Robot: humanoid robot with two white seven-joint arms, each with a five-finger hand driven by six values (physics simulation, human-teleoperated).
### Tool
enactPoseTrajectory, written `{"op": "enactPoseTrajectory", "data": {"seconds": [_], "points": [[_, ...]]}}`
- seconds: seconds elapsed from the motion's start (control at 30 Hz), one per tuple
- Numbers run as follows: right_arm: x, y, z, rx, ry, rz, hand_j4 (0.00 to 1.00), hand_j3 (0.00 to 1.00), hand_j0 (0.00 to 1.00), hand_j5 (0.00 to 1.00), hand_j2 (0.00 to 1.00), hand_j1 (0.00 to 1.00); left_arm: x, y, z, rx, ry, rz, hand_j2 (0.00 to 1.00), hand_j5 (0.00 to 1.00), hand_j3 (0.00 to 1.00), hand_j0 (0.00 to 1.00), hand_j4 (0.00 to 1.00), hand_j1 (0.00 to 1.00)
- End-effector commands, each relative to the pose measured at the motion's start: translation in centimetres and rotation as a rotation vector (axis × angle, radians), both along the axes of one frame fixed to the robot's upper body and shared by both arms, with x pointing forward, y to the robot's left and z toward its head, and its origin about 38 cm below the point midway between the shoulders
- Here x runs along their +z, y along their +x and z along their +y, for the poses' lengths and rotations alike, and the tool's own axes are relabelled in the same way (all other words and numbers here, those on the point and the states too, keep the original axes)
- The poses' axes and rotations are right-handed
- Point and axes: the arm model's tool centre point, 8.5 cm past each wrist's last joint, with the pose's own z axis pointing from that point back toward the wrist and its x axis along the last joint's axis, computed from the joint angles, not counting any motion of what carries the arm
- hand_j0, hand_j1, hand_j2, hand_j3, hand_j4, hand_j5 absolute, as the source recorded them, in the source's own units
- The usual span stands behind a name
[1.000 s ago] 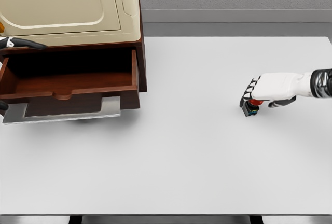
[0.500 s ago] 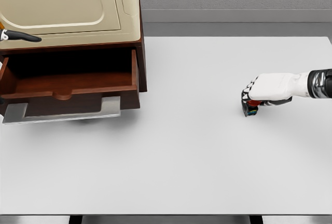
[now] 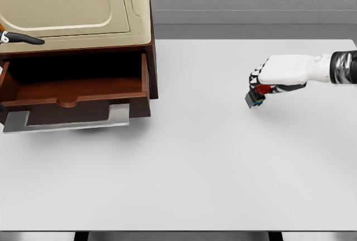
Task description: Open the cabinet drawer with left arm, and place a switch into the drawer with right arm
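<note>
The drawer of the cabinet is shown pulled out at the left of the white table, its wooden interior exposed and nothing visible inside it, with a pale metal handle across its front. The switch, a small dark block with a red button on top, is held in the curled fingers of the right hand, which are closed around it from above; it appears to be lifted clear of the table surface, well apart from the drawer. Of the left hand, only a dark fingertip is seen at the picture's left edge, above the drawer opening; whether it is spread or curled cannot be told. The step in hand is judged to be the carry of the switch toward the drawer. For this to be done well, the switch should be kept high enough to pass over the drawer's right side wall, the grasp should be held firm, and release should be delayed until the switch is over the drawer floor and lowered close to it.
</note>
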Motion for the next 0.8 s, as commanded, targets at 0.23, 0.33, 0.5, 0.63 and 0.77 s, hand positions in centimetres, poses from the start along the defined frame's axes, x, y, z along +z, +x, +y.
{"op": "enactPoseTrajectory", "data": {"seconds": [0.23, 0.33, 0.5, 0.63, 0.77], "points": [[3.3, 1.1, 4.9, 0.093, 0.122, -0.041, 0.44, 0.44, 0.44, 0.44, 0.44, 0.44, 0.0, 0.0, -0.1, -0.003, -0.009, 0.003, 1.0, 1.0, 1.0, 1.0, 1.0, 1.0], [4.2, 1.3, 7.2, 0.141, 0.151, -0.057, 0.45, 0.45, 0.45, 0.45, 0.45, 0.45, 0.0, 0.0, -0.1, -0.003, -0.008, 0.002, 1.0, 1.0, 1.0, 1.0, 1.0, 1.0], [6.4, 1.5, 10.1, 0.203, 0.176, -0.1, 0.46, 0.46, 0.46, 0.46, 0.46, 0.46, 0.0, -0.1, -0.2, -0.005, -0.007, 0.002, 1.0, 1.0, 1.0, 1.0, 1.0, 1.0], [8.6, 1.6, 12.2, 0.25, 0.192, -0.144, 0.46, 0.46, 0.46, 0.46, 0.46, 0.46, 0.0, -0.1, -0.2, -0.008, -0.006, 0.0, 1.0, 1.0, 1.0, 1.0, 1.0, 1.0], [10.3, 1.3, 15.4, 0.322, 0.212, -0.16, 0.46, 0.46, 0.46, 0.46, 0.46, 0.46, 0.1, -0.1, -0.4, -0.012, -0.009, 0.0, 1.0, 1.0, 1.0, 1.0, 1.0, 1.0]]}}
